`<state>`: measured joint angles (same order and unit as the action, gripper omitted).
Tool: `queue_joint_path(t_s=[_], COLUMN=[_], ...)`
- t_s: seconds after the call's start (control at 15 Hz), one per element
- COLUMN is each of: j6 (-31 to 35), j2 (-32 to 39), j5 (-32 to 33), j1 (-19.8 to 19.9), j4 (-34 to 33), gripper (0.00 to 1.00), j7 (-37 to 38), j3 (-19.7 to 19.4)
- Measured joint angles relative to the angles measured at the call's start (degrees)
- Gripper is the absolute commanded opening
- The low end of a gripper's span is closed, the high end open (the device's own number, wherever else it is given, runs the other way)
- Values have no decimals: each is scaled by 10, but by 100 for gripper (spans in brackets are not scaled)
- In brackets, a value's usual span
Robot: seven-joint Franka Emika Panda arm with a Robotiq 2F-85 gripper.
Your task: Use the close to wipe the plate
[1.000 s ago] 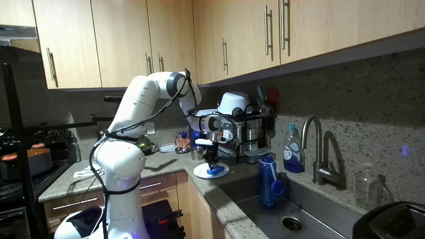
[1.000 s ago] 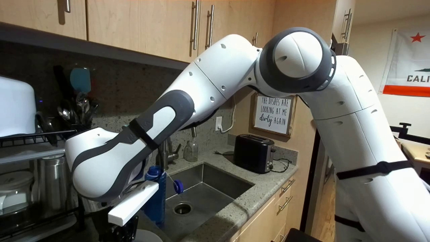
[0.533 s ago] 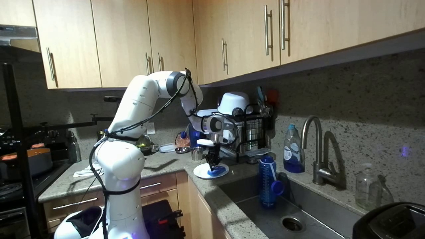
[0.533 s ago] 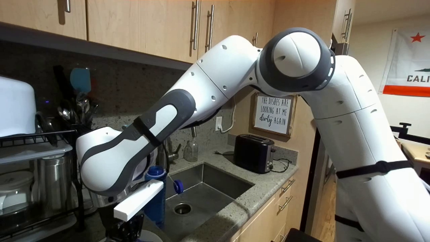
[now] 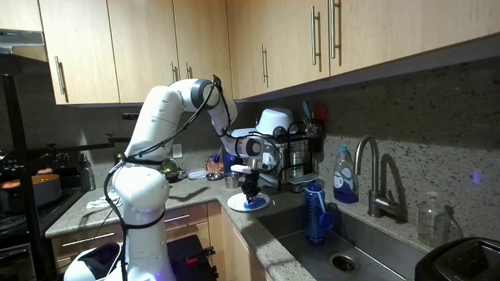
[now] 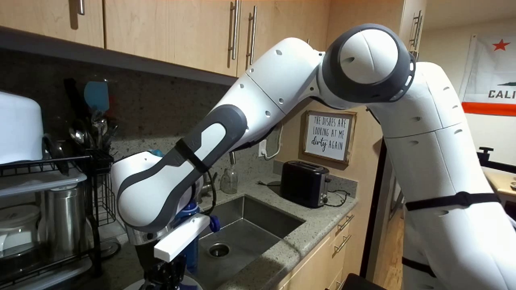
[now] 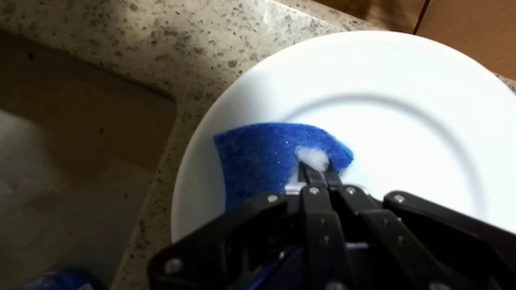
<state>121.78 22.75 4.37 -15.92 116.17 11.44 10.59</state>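
Cloth (image 7: 258,161) lay on the plate (image 7: 403,66), mostly toward the sink (image 7: 80,137) from the fingers (image 7: 311,176) — drawn together, seemingly on a pinch near its opposite end — so any stroke toward the bare half would likely pull it along, trailing.

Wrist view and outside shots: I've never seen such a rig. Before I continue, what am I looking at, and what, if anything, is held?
The white machine is a robot arm; both exterior views come from cameras outside it. The close-up comes from a camera on its wrist, looking along the black gripper. The gripper is shut on a blue cloth, which lies on a white plate. A whitish patch on the cloth may be suds. The plate sits on the speckled counter beside the sink.
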Motion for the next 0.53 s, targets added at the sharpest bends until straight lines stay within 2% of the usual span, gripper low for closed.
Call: queue_joint_path(t_s=[0.53], j6=[10], j2=[-26], j5=[0], j1=[8], j4=[41], gripper=[1], j7=[0], j3=[-1])
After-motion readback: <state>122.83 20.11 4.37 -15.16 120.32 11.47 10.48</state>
